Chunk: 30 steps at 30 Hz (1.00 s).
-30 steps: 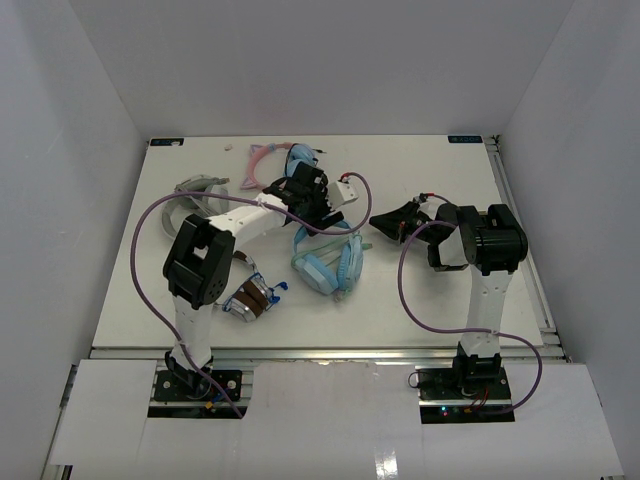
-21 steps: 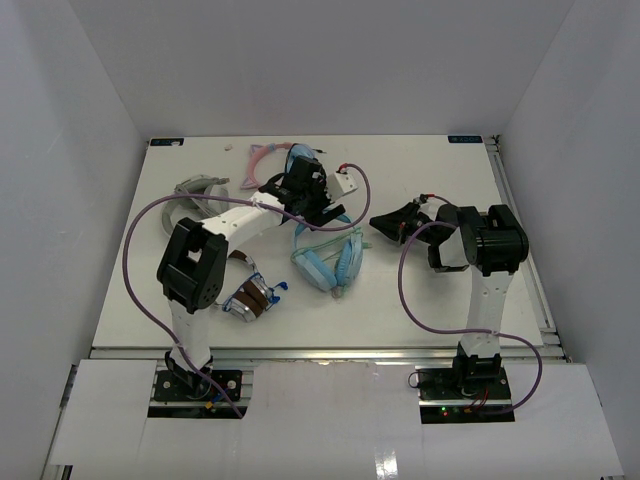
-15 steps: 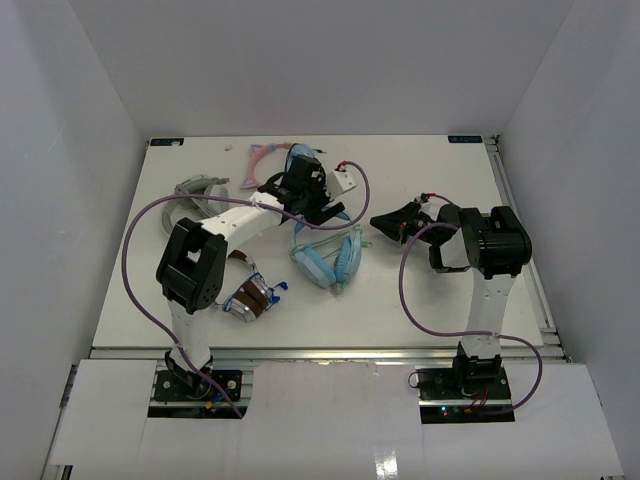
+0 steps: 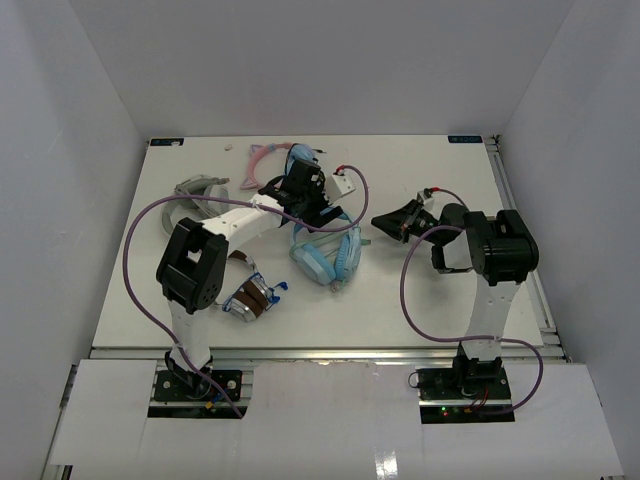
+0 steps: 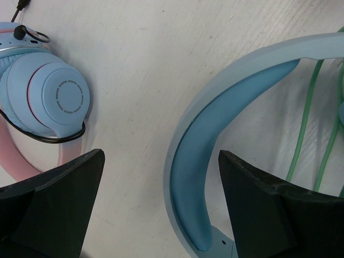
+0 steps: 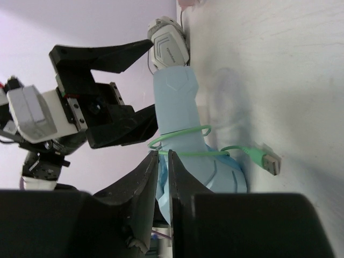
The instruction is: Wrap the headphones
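Headphones lie mid-worktop, headband under the left hand, which is wide and empty. Cable shows a loop or two over the headband and its plug lies loose, but the wrap looks nearly done. Right hand is nearly closed; can't tell if it pinches the cable.

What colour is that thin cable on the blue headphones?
Pale green cable; the right wrist view shows it best.
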Each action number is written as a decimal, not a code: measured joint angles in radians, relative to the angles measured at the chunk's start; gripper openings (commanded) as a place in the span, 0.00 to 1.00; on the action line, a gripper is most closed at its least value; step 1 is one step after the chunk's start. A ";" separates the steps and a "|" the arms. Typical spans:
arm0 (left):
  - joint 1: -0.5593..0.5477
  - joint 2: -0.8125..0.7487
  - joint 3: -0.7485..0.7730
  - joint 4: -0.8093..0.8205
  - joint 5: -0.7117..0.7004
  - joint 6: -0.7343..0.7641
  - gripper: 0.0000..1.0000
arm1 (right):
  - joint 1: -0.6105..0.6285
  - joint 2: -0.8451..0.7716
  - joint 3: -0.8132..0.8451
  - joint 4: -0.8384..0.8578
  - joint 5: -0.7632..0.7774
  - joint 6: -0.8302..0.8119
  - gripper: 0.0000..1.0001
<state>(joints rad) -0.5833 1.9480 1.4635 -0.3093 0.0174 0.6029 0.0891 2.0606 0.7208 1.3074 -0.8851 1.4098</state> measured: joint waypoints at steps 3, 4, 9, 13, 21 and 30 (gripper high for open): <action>0.001 0.000 0.000 -0.002 0.000 -0.003 0.98 | 0.001 -0.088 -0.005 -0.080 0.036 -0.152 0.19; 0.002 0.000 0.000 -0.004 -0.001 -0.003 0.98 | 0.001 -0.120 -0.005 -0.111 0.049 -0.197 0.19; 0.004 0.005 0.001 -0.005 -0.029 -0.016 0.98 | 0.001 -0.240 -0.004 -0.265 0.113 -0.391 0.19; 0.005 0.013 0.002 -0.005 -0.052 -0.024 0.98 | 0.002 -0.261 -0.004 -0.344 0.147 -0.472 0.19; 0.005 0.014 0.002 -0.004 -0.060 -0.044 0.98 | 0.004 -0.262 -0.004 -0.408 0.171 -0.528 0.19; 0.006 0.014 0.029 -0.030 -0.020 -0.070 0.98 | 0.004 -0.262 -0.004 -0.421 0.176 -0.546 0.20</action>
<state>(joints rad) -0.5777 1.9617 1.4930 -0.3394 -0.0027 0.5326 0.0929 1.7988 0.7170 0.8860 -0.7093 0.8635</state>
